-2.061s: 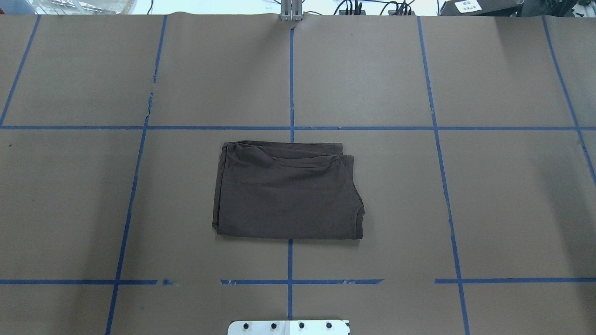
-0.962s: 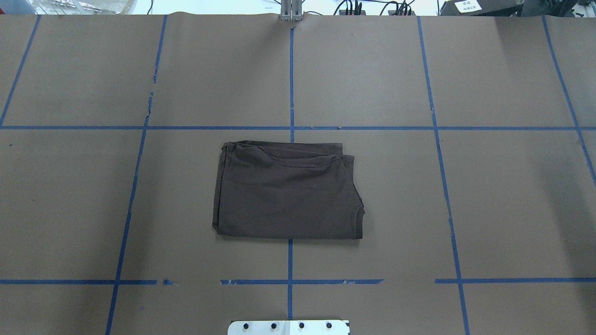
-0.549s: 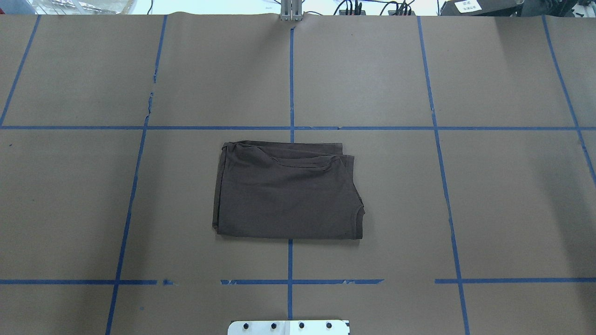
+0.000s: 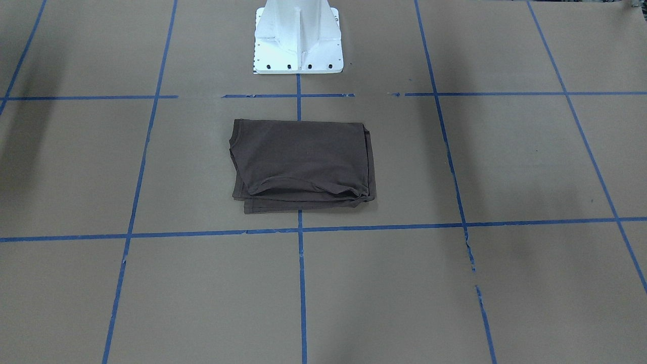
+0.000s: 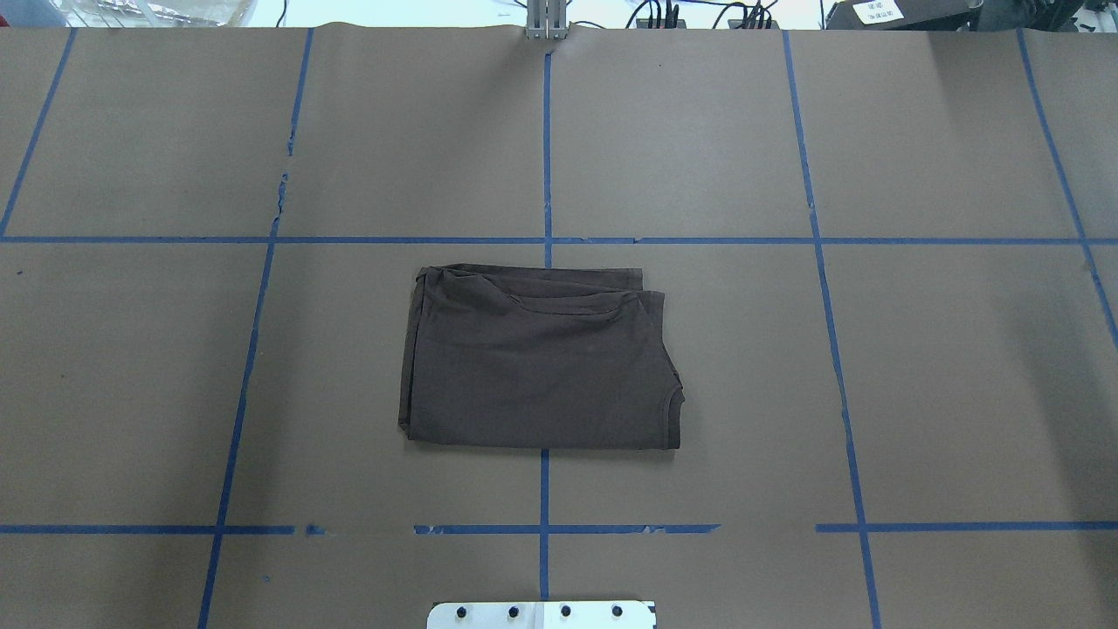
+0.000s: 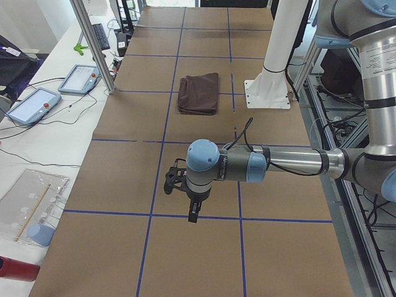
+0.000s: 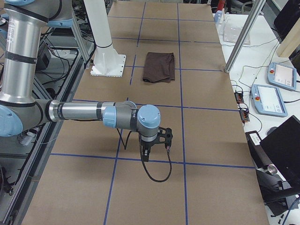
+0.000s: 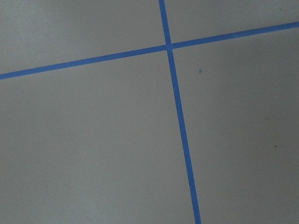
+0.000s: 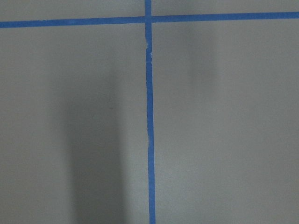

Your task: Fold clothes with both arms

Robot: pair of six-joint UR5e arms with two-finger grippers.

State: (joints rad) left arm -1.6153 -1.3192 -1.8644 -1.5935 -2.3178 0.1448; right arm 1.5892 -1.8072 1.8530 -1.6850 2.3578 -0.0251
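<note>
The dark brown T-shirt (image 5: 537, 367) lies flat on the paper-covered worktop (image 5: 961, 367). It is folded into a compact rectangle with its layered edges stacked on the side away from the white pedestal base (image 4: 298, 35). It sits between the two end effectors and well apart from each, with nothing touching it.

The left end effector (image 6: 193, 210) hangs over bare worktop out toward its own end, pointing down. Its wrist view shows only brown paper and a crossing of blue tape lines (image 8: 168, 45) beneath it. The right end effector (image 7: 145, 153) hangs the same way at the opposite end.

Only the side views show them, so I cannot tell whether either is released or clenched; neither carries cloth.

Parked wide like this, the arms leave the shirt unshadowed and undisturbed. That suggests the folding is finished, or very nearly so.
</note>
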